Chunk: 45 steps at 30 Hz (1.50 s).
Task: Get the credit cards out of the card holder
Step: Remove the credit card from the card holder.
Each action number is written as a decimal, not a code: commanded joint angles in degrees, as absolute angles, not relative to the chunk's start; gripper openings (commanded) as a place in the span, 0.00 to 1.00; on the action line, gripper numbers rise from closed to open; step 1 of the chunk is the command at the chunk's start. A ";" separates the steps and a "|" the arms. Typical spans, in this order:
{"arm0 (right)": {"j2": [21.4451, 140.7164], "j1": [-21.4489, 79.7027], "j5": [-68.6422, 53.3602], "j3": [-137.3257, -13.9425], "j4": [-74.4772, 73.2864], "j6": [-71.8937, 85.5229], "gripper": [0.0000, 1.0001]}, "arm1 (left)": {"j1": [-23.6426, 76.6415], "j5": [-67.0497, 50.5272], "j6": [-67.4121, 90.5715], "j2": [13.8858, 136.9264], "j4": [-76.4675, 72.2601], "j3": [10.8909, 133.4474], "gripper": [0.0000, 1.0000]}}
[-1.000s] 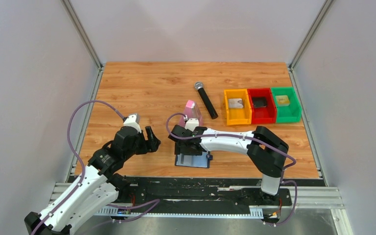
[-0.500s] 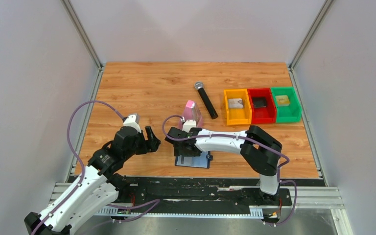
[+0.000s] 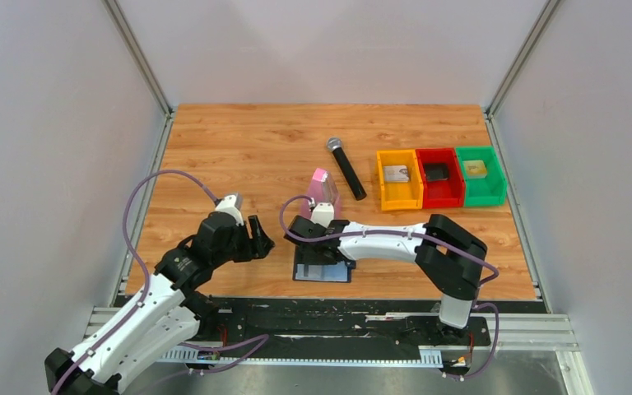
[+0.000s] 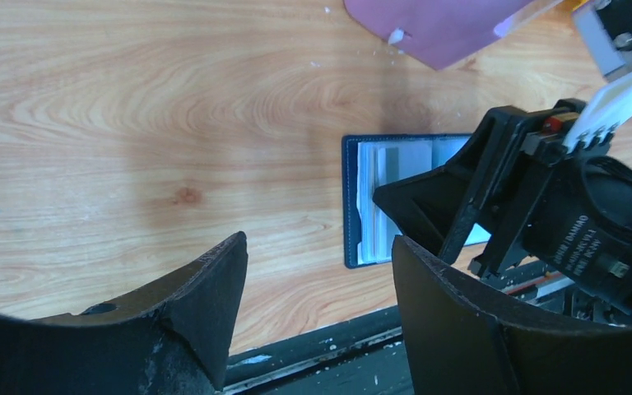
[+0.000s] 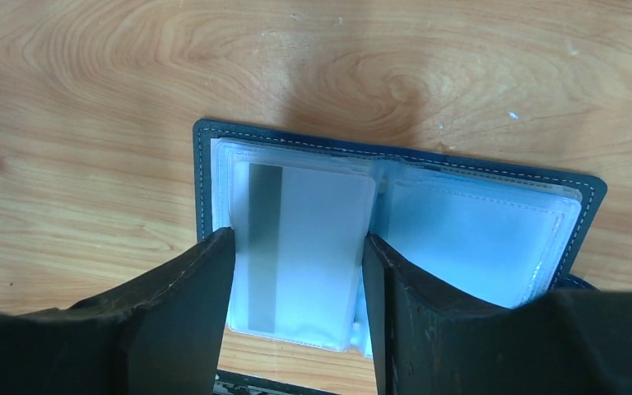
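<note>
The card holder (image 3: 330, 273) lies open near the table's front edge, navy outside with pale blue sleeves inside (image 5: 477, 239). A pale credit card (image 5: 304, 214) with a grey stripe sits in its left sleeve. That sleeve stands a little raised. My right gripper (image 5: 299, 237) is closed on it, with one finger at each side edge of the sleeve; in the top view (image 3: 313, 249) it covers the holder's far part. My left gripper (image 3: 262, 239) is open and empty, hovering left of the holder. From the left wrist view (image 4: 321, 247) the holder (image 4: 350, 206) shows ahead, half hidden by the right gripper.
A pink metronome (image 3: 323, 188) stands just beyond the holder and shows in the left wrist view (image 4: 444, 29). A black microphone (image 3: 346, 168) lies behind it. Orange (image 3: 381, 179), red (image 3: 420, 177) and green (image 3: 498, 177) bins sit at right. A black rail (image 3: 337, 317) runs along the front edge.
My left gripper has moved slightly right, toward the holder. My right gripper has shifted a little over the holder. The holder has stayed in place.
</note>
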<state>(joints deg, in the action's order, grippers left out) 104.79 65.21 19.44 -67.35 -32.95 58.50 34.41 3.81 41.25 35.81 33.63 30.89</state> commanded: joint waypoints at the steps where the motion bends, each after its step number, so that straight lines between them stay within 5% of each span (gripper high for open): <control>1: 101.33 65.53 18.55 -65.04 -26.67 57.86 0.43 | 34.31 -0.76 42.70 38.56 29.42 29.99 0.70; 16: 91.10 60.92 5.56 -49.94 -4.71 56.14 0.43 | 34.28 -10.16 46.43 49.53 18.20 26.43 0.34; 45: 85.76 56.87 -3.38 -41.84 6.24 56.41 0.44 | 34.25 -20.87 48.37 61.36 1.20 24.27 0.23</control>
